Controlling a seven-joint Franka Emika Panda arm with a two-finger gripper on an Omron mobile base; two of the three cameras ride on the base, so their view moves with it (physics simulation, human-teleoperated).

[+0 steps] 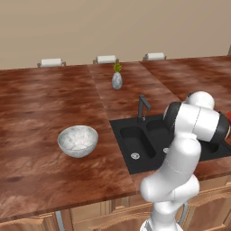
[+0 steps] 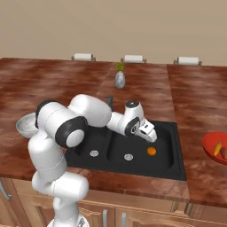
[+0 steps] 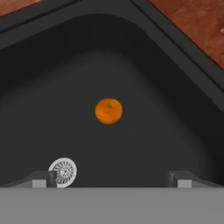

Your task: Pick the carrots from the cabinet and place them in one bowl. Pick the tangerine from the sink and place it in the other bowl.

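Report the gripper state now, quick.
Gripper: open, holding nothing, poised above the tangerine in the sink.

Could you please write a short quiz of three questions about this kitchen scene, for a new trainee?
1. True or false: the tangerine lies in the sink basin, apart from the silver drain.
2. Which bowl already holds the carrots? A) the red bowl B) the whitish-grey bowl C) neither
3. In one word, how does the claw stand above the sink: open or shut?

Key:
1. True. The fruit rests on the dark floor, away from the drain.
2. A. Both carrots lie in the red bowl on the counter to the right of the sink.
3. Open. Its finger tips stand wide apart and hold nothing.
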